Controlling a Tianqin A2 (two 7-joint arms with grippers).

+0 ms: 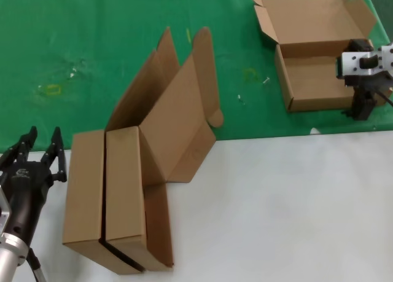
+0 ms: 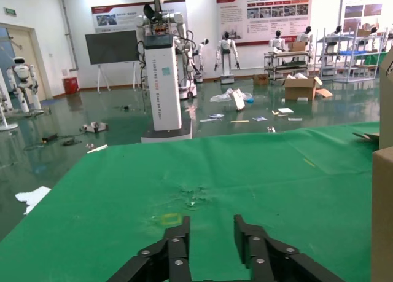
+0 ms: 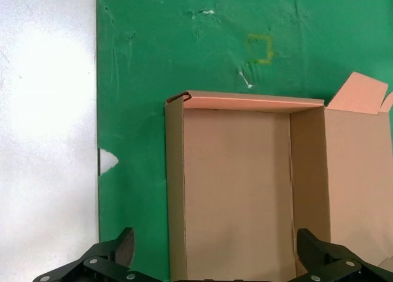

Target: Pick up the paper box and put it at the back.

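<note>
Although the green cloth [image 1: 92, 42] at the back already carries the paper box [image 1: 316, 54], lying open with its lid flat, the placing looks done and only the retreat seems left. Two like boxes [image 1: 116, 196] stand on edge on the white tabletop [image 1: 288, 208]. The right gripper [image 1: 366, 104] hovers over the box's right end, fingers spread wide and empty. The left gripper [image 1: 40, 141] waits beside the pair, slightly parted, holding nothing. The box's far flaps are cut off in the right wrist view.

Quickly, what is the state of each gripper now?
Left gripper: open, holding nothing.
Right gripper: open wide over the paper box, holding nothing.
</note>
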